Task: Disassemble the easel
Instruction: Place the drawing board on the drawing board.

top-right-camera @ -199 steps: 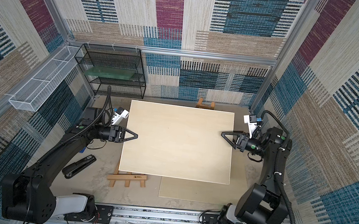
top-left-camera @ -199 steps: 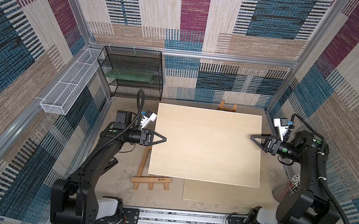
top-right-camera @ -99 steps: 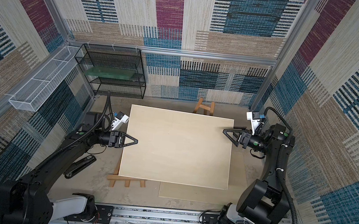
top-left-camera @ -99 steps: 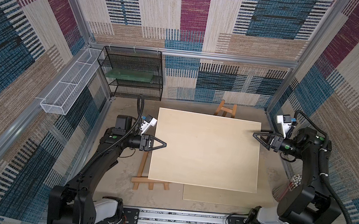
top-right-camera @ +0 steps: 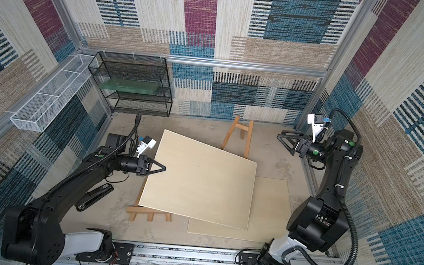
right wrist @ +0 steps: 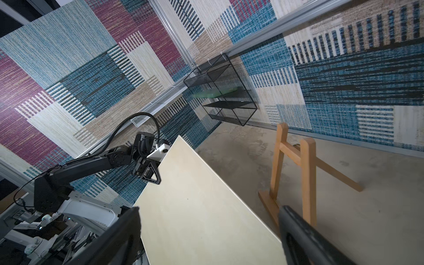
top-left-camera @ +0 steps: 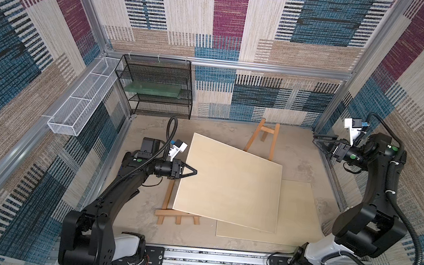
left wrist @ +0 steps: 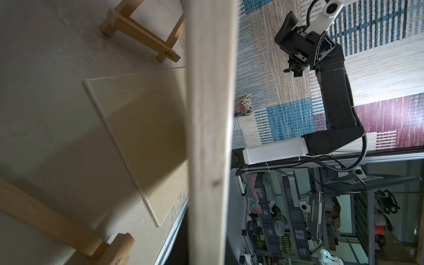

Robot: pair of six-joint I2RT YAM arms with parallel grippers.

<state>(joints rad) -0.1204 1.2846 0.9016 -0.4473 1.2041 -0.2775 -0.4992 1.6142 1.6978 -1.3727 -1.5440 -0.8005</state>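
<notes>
Here the left arm reaches in low from the left of the board [top-left-camera: 229, 184], forearm nearly level, and its left end effector [top-left-camera: 194, 174] is clamped on the board's left edge. That side of the board is lifted off the table [top-left-camera: 141, 220], so the panel slopes. The right arm stands folded upright well to the right of the board. Its right end effector [top-left-camera: 320, 147] is raised clear of the board, and its fingers [right wrist: 296, 227] are spread wide with nothing between them. The easel [top-left-camera: 274, 143] shows past the board's far edge as two uprights and a crossbar. A wooden foot bar [top-left-camera: 178, 213] and a slat stick out from under the board's near left corner. The board hides how these pieces join. Its near right corner overlaps a thin sheet [top-left-camera: 296, 216] lying flat on the table, and contact between them cannot be told. Left of the board, under the left arm, lies a long black tool [top-right-camera: 94, 197] too dark to identify. A bundle of brushes [left wrist: 244, 109] shows only in the left wrist view, beyond the board's right side. Behind the board's far left corner, a black wire rack [top-left-camera: 156, 60] holds a green slab [top-left-camera: 153, 89] on one shelf. A white mesh basket [top-left-camera: 84, 97] hangs further left.
</notes>
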